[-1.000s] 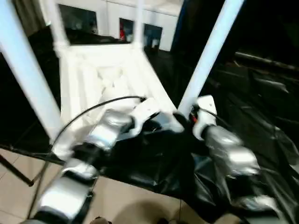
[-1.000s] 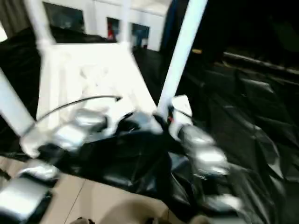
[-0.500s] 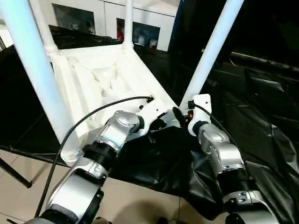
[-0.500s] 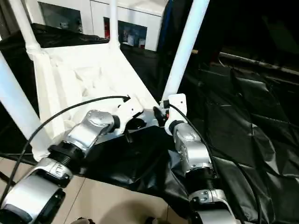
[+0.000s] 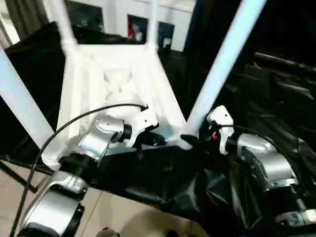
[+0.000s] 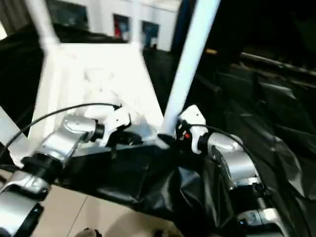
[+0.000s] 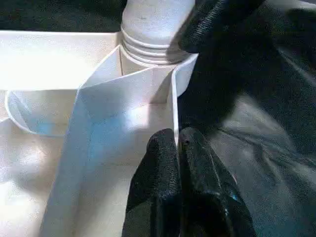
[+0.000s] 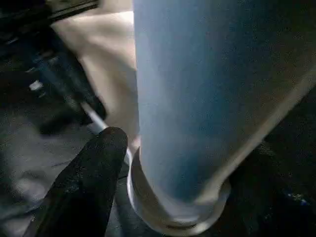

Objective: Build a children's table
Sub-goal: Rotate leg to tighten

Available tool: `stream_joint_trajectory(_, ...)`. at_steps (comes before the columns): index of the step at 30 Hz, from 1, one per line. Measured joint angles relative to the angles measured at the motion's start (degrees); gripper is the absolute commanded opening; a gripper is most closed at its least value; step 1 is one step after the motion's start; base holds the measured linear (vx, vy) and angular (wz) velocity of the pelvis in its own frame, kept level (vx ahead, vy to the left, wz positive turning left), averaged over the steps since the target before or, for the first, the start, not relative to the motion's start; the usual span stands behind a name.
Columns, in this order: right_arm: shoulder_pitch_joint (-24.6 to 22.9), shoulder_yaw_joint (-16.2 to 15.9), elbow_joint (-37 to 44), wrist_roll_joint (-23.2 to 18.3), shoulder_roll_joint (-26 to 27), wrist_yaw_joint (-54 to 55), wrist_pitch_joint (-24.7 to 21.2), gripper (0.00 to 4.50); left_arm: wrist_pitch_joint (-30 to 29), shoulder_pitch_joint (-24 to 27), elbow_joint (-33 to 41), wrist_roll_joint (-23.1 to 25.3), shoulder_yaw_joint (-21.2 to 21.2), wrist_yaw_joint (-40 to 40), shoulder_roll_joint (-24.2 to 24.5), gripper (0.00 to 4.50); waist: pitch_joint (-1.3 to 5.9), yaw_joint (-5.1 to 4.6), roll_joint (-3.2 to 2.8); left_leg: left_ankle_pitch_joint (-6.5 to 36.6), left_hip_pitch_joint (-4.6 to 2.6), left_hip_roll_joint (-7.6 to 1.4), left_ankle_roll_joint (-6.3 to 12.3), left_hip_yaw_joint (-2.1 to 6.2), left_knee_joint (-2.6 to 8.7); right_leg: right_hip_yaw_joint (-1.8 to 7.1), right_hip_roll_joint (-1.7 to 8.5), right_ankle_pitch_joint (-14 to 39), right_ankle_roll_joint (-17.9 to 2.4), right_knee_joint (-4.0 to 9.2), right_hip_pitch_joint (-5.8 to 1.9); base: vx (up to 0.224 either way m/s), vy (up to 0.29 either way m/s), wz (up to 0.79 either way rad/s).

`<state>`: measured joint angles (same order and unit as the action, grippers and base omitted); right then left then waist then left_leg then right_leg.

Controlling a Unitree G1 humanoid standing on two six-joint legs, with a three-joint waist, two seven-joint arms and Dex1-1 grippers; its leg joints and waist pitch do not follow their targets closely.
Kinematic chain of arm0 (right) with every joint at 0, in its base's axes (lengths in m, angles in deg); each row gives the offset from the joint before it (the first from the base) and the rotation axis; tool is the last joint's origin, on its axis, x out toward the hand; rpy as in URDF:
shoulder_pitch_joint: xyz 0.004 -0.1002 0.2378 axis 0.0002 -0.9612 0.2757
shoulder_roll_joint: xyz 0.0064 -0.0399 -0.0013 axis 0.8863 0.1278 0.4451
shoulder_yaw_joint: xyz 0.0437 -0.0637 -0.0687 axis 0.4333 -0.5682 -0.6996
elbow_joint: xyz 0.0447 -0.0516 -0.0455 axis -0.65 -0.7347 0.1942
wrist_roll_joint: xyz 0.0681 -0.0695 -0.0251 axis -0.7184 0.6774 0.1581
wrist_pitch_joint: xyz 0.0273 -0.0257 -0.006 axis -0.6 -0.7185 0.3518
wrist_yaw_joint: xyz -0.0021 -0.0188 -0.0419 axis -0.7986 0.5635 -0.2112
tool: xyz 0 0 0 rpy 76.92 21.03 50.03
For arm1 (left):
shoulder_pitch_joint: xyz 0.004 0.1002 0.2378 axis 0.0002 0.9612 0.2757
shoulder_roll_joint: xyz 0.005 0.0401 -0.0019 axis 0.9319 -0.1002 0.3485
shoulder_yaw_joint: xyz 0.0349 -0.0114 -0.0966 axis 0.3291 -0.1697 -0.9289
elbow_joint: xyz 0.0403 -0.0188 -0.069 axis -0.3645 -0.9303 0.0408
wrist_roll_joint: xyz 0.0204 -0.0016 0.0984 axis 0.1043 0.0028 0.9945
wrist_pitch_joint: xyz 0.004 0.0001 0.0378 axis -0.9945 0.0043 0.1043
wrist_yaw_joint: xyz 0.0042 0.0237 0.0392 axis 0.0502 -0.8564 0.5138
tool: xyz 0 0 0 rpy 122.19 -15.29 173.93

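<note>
The tabletop (image 5: 116,84) lies upside down on the black-draped worktop (image 5: 266,98), legs up. Left end effector (image 7: 178,148) pinches its rim by the near right leg (image 5: 219,69); right end effector (image 5: 195,140), spread, straddles that leg's base. A careless nudge could tilt the leg in its socket.

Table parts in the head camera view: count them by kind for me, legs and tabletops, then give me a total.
White legs: 4 (near left, near right, far left, far right)
White tabletop: 1
Total: 5
</note>
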<state>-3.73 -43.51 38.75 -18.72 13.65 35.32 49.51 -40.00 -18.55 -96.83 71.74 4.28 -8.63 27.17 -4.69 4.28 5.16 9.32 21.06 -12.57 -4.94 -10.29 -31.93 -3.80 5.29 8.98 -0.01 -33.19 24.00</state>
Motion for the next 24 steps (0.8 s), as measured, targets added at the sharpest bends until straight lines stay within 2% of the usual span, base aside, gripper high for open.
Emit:
stream_joint_trajectory(3, -0.9, -1.0, 1.9, -0.5, -2.4, -4.3, -0.4, 3.22, 0.0, 0.6, 1.1, -0.6, 0.6, 2.7, 1.2, 0.0, 0.01, 0.65, 0.02, 0.0, -0.02, 0.03, 0.01, -0.18, -0.08, 0.14, 0.07, 0.0, 0.0, 0.07, -0.03, 0.0, 0.0, 0.0)
stream_joint_trajectory(6, -1.3, -1.8, 3.0, -0.9, -3.9, -7.3, -0.9, 3.22, 0.0, 1.1, 1.9, -0.8, 0.7, 4.7, 2.0, 0.0, 0.01, 0.89, 0.02, 0.1, -0.09, 0.03, -0.09, -0.27, -0.14, 0.17, 0.09, 0.0, 0.0, 0.04, -0.1, 0.0, 0.0, 0.0)
stream_joint_trajectory(16, -1.4, -2.2, 3.6, -2.1, -4.7, -9.3, -2.2, 2.35, -0.6, 1.7, 2.7, -1.2, 1.0, 6.6, 2.6, 0.0, 0.02, 0.87, 0.03, 0.1, -0.09, -0.01, -0.13, -0.27, -0.42, 0.24, 0.09, 0.0, 0.0, -0.24, -0.14, 0.0, 0.0, 0.0)
stream_joint_trajectory(24, -1.8, -1.8, 3.6, -2.2, -4.4, -8.9, -2.3, 2.09, -1.0, 1.6, 2.6, -1.0, 1.0, 5.8, 2.3, 0.0, 0.04, 0.93, 0.06, 0.1, -0.1, -0.01, -0.13, -0.27, -0.47, 0.24, 0.1, 0.0, 0.0, -0.28, -0.18, 0.0, 0.0, 0.0)
